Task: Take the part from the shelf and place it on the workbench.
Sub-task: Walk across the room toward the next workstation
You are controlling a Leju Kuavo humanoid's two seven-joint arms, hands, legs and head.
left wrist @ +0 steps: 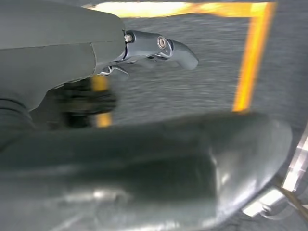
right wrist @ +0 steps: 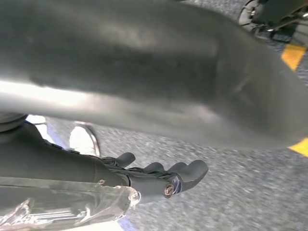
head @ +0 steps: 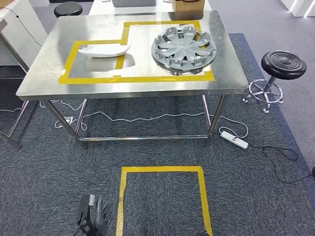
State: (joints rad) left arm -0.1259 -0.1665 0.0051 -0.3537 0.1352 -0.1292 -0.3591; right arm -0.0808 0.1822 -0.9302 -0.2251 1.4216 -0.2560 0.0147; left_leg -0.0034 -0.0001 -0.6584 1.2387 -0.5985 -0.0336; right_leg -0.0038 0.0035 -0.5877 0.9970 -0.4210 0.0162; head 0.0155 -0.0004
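We've got the wheel cover (head: 183,49) lying flat on the workbench (head: 44,69), inside the yellow tape outline (head: 137,78): silver-grey, round, spoked, with little clips around the rim. A white curved part (head: 104,49) lies beside it. Our left hand (left wrist: 160,48) and right hand (right wrist: 171,175) hang over the carpet, fingers loosely apart, holding nothing.

On the desk (head: 44,73), a white part (head: 104,49) lies left of the wheel cover (head: 183,48), well apart.
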